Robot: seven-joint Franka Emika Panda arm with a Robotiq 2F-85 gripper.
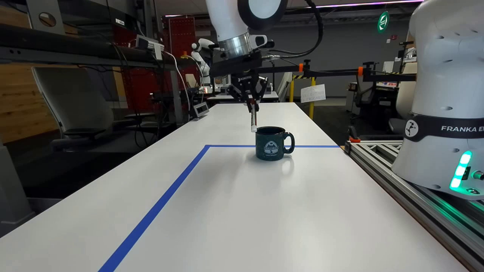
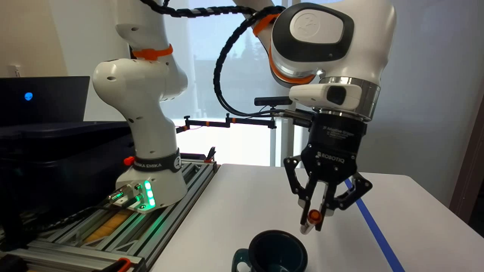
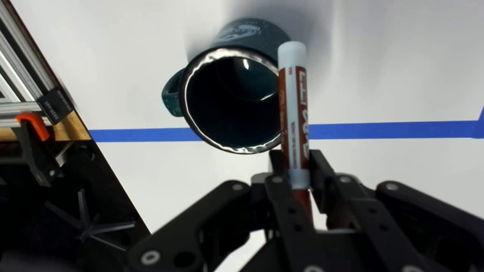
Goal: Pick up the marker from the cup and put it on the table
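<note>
White and faintly glossy, the long table (image 1: pixel 234 211) is marked with blue tape (image 1: pixel 162 203) and flanked by a grey railed bench (image 1: pixel 401 197), on which the robot base (image 1: pixel 425 166) is mounted, its light strip (image 1: pixel 460 170) lit green. In an exterior view, a chair (image 1: pixel 72 100), a sheet of paper (image 1: pixel 313 93) and a round green sign (image 1: pixel 383 22) are seen around it; in an exterior view, a dark laptop (image 2: pixel 49 100) is seen above a black case (image 2: pixel 68 173). Upright on the table, just beside a length of the tape, the dark teal mug (image 1: pixel 269 148) is placed, its handle turned toward the bench and a pale emblem borne on its front. Above the tabletop the marker (image 3: pixel 294 113) is held by the gripper (image 3: pixel 296 160), which is drawn narrow and clamped on it near the reddish-brown cap. The marker's white end is pointed downward at a slight tilt, outside the mug and near the rim; in an exterior view, a sliver of table is visible between the two. In the wrist view, the mug's edge is partly covered by the marker.
</note>
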